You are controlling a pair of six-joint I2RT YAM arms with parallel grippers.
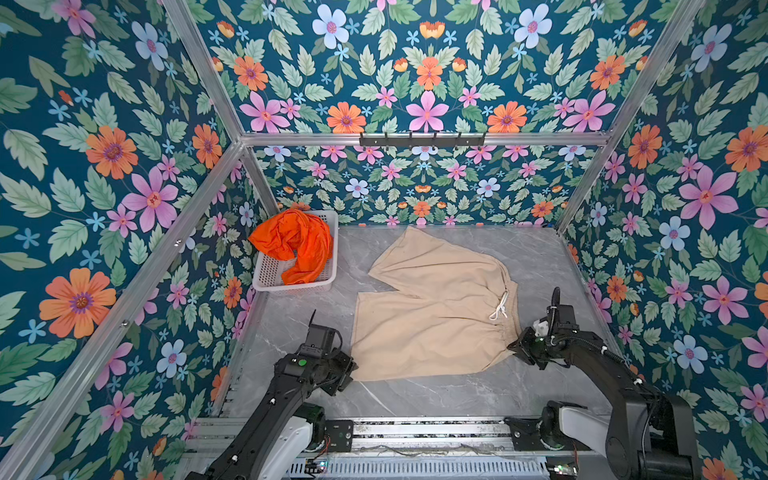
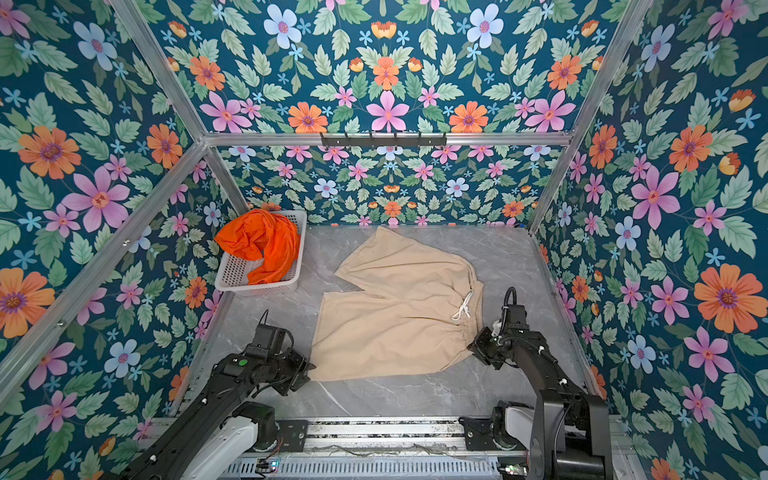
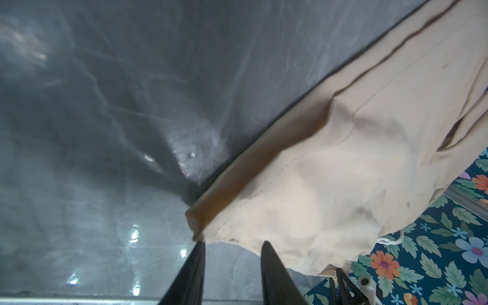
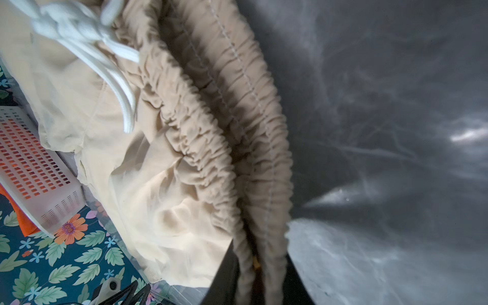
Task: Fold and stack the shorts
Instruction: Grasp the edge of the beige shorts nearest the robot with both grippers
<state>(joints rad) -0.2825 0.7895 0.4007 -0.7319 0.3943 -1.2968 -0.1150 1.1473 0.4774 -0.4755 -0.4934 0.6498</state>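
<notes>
Beige cloth shorts (image 1: 432, 307) spread on grey marble table (image 1: 415, 395); bright orange shorts (image 1: 295, 245) heaped in white perforated basket (image 1: 274, 284). Right gripper (image 4: 260, 253) pinches waistband end (image 4: 264, 211); left gripper (image 3: 233, 245) parted at hem corner (image 3: 196, 219). We judge fabric light, limp: take corners.

beige shorts (image 1: 432, 307) flat, orange shorts (image 1: 295, 245) heaped in basket (image 1: 291, 286)

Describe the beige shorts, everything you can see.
The beige shorts are soft, lightly creased cloth, spread out on the grey table, legs splayed toward the left, gathered elastic waistband toward the right, with a white knotted drawstring. The right gripper pinches the waistband's near end; the left gripper sits open at the near hem corner.
</notes>
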